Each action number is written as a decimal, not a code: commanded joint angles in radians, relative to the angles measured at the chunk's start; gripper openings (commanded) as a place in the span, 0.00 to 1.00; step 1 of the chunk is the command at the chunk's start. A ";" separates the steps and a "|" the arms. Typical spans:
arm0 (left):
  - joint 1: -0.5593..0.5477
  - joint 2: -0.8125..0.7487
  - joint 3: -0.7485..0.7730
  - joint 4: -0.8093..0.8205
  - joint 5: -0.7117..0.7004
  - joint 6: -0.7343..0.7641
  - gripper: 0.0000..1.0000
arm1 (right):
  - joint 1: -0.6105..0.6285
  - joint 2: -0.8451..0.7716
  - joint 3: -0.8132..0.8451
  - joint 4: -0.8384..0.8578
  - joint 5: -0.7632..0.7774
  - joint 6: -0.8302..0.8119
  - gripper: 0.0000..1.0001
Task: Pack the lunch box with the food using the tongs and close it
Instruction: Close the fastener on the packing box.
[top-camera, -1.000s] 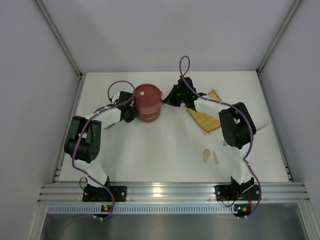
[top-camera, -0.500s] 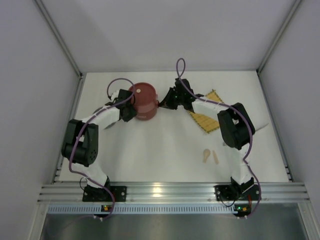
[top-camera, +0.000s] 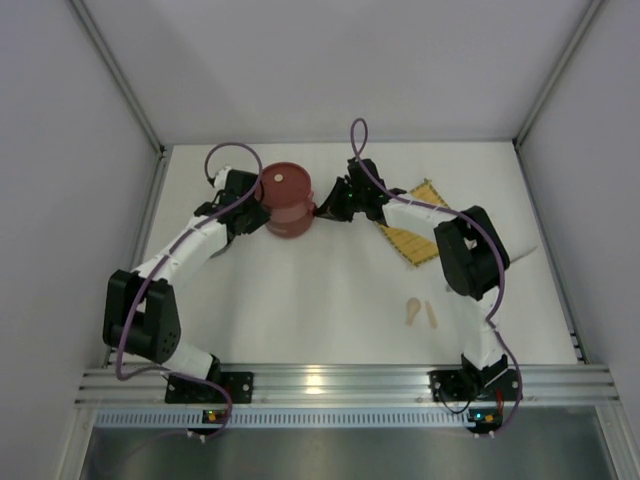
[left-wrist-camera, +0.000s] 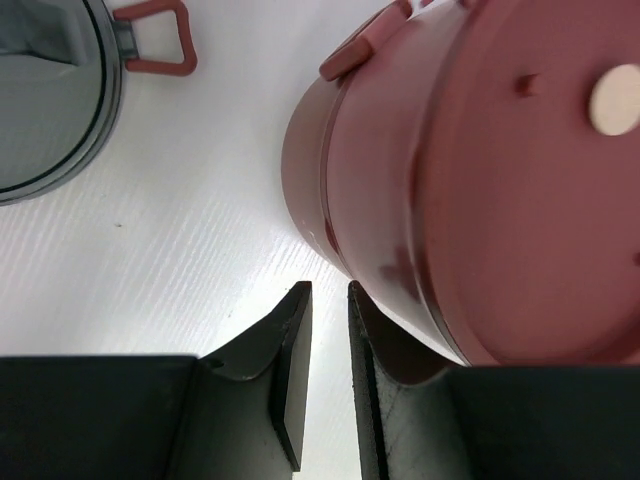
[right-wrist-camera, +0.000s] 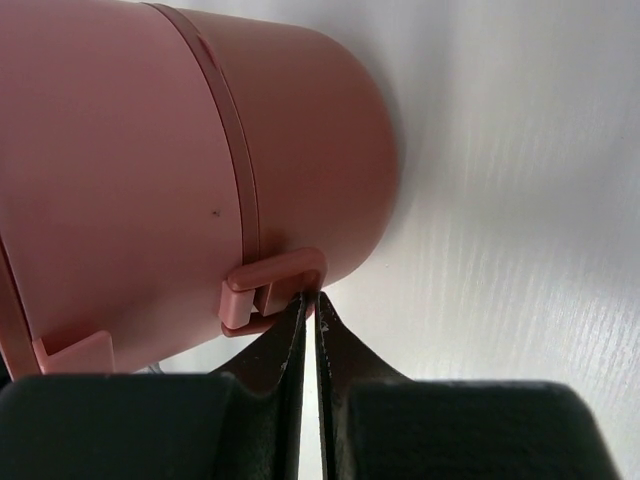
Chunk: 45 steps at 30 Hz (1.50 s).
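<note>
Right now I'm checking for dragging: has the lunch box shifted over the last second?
Yes. The lunch box has slid slightly left, away from the yellow mat, which has stayed put.

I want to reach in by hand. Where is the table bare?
Widest bare patch: the table centre, between the lunch box and the near rail, left of the beige sticks. Crowded: around the lunch box, flanked by the left gripper and right gripper, and at the yellow mat.
</note>
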<state>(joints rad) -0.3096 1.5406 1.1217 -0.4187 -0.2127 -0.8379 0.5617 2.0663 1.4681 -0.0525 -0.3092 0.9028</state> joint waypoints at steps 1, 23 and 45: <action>-0.003 -0.079 0.009 -0.032 -0.039 0.022 0.27 | 0.018 -0.003 0.001 -0.179 0.051 -0.022 0.03; 0.063 0.208 0.558 -0.074 -0.169 0.043 0.28 | 0.000 0.014 0.156 -0.363 0.111 -0.104 0.03; 0.191 0.525 0.696 -0.065 -0.143 0.048 0.28 | 0.000 0.038 0.178 -0.348 0.108 -0.081 0.03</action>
<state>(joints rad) -0.1326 2.0323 1.7992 -0.4938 -0.3737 -0.7929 0.5610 2.0777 1.5879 -0.3904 -0.2104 0.8135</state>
